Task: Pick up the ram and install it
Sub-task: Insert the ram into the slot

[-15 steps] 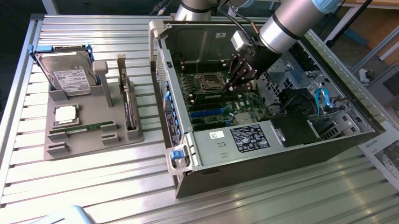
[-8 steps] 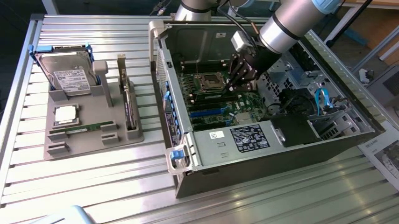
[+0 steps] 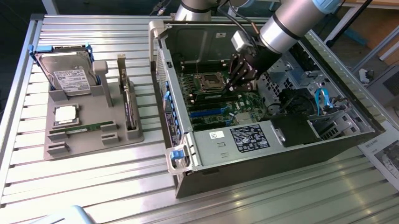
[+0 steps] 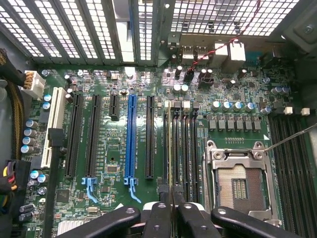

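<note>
Your claw (image 4: 172, 207) is down inside the open computer case (image 3: 187, 156), low over the motherboard (image 4: 111, 144). Its fingers (image 4: 158, 218) are closed on the ram (image 4: 171, 148), which you see edge-on as a thin strip. The ram stands upright along the black memory slots (image 4: 185, 148), just beside the empty processor socket (image 4: 240, 186). You cannot tell whether it is fully seated. On the tabletop (image 3: 93, 186), at the exterior view's left, the grey tray (image 3: 121, 135) holds a second ram stick (image 3: 82, 128) standing on its edge, near a hard drive (image 3: 72, 77).
</note>
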Tool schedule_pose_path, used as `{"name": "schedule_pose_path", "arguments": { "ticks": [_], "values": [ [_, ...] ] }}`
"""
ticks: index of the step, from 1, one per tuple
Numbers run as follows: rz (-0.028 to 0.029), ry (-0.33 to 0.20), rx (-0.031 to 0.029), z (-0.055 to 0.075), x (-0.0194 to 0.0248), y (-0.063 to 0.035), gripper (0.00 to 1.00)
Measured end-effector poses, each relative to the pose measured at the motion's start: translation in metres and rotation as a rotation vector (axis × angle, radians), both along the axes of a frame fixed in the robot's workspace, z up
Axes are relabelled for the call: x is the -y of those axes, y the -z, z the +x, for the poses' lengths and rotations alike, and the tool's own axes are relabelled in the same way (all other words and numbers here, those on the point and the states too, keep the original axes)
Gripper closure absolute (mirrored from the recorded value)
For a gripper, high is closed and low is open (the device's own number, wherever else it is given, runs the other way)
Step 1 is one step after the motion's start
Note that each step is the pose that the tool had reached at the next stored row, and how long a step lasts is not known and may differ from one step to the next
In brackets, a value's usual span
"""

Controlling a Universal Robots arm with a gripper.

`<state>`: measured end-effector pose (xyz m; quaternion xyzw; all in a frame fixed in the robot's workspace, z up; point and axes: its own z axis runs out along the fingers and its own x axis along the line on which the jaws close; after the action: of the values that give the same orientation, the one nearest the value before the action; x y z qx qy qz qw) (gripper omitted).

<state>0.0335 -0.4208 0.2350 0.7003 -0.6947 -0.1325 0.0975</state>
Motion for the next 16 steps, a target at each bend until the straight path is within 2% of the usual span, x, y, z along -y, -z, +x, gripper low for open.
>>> {"name": "schedule_pose_path", "arguments": {
  "ticks": [9, 16],
  "values": [
    [0.0000, 0.000, 0.0004, 0.0000, 0.0009, -0.0001, 0.88],
    [0.0002, 0.000, 0.0034, 0.0000, 0.0008, 0.0021, 0.88]
  ]
}}
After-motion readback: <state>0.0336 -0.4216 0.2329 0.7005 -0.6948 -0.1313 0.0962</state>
